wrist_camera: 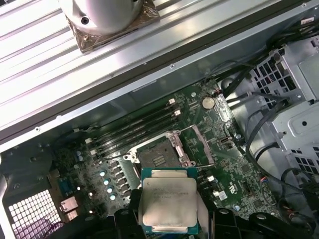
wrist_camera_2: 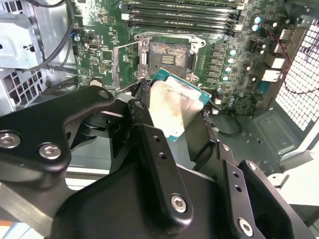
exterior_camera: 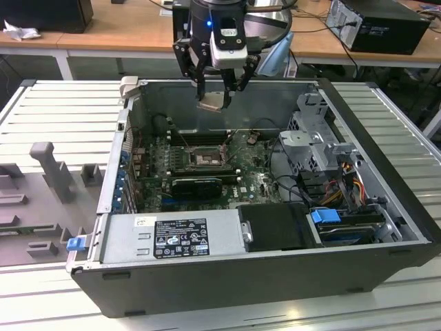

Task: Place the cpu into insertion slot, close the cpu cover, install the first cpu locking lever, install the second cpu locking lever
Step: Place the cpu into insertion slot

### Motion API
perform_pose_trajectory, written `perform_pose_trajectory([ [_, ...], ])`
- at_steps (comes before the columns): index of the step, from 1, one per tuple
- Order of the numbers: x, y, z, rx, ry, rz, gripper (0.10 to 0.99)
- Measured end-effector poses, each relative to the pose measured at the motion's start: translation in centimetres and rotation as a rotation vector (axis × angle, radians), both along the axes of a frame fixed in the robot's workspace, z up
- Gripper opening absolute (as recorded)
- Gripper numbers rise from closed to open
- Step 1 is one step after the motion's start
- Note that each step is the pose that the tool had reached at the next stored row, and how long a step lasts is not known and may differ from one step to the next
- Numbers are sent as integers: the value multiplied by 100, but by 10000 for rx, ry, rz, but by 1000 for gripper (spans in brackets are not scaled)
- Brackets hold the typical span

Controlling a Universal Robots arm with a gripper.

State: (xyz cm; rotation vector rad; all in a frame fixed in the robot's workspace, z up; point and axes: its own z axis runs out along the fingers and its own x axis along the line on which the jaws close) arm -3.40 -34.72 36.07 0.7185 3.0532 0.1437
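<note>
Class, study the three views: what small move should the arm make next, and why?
Probably lower the cpu toward the insertion slot: the claw grips it high above the board, and the slot's pin field is bare with the cpu cover swung open.

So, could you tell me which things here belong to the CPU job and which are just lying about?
Job in hand: gripper holding the cpu; bare insertion slot; cpu cover, swung open.
Just there: memory modules; coin-cell battery; power supply; drive cage.
</note>
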Motion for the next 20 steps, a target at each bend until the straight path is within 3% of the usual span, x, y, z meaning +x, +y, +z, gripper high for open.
perform_pose_trajectory([
  [8,0,0,0,-1,0,-619,525],
  [14,0,0,-3,0,0,-2456,525],
  [18,0,0,-3,0,0,-3012,525],
  [20,0,0,-4,-1,0,-3556,525],
])
